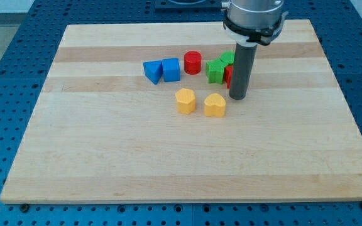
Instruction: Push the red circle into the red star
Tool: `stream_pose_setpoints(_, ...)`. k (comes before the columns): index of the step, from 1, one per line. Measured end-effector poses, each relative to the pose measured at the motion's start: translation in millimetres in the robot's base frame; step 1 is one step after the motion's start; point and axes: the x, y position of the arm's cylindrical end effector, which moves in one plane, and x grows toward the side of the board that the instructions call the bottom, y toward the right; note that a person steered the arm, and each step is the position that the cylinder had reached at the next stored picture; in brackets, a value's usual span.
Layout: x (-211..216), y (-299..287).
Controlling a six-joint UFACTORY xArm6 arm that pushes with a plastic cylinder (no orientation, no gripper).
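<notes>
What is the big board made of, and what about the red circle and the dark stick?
The board looks like pale wood: long grain stripes, matte finish. The red circle seems to be plastic: smooth, evenly coloured, slightly glossy. The rod looks like dark matte metal or plastic, hard to tell; my tip rests beside the partly hidden red block.

A pale wooden board [168,163] lies on a blue perforated table [11,37] under even light.

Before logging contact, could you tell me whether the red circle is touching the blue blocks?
No, the red circle stands apart from the blue blocks, with bare board between them.
</notes>
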Motion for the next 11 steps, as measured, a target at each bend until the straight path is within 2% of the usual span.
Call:
stream_pose_setpoints(2,-4,-76)
stream_pose_setpoints(4,-60,-97)
stream_pose_setpoints(6,-98,-96)
stream_pose_setpoints(7,-130,-96)
stream_pose_setpoints(9,-137,-96)
stream_pose_setpoints(11,-152,-26)
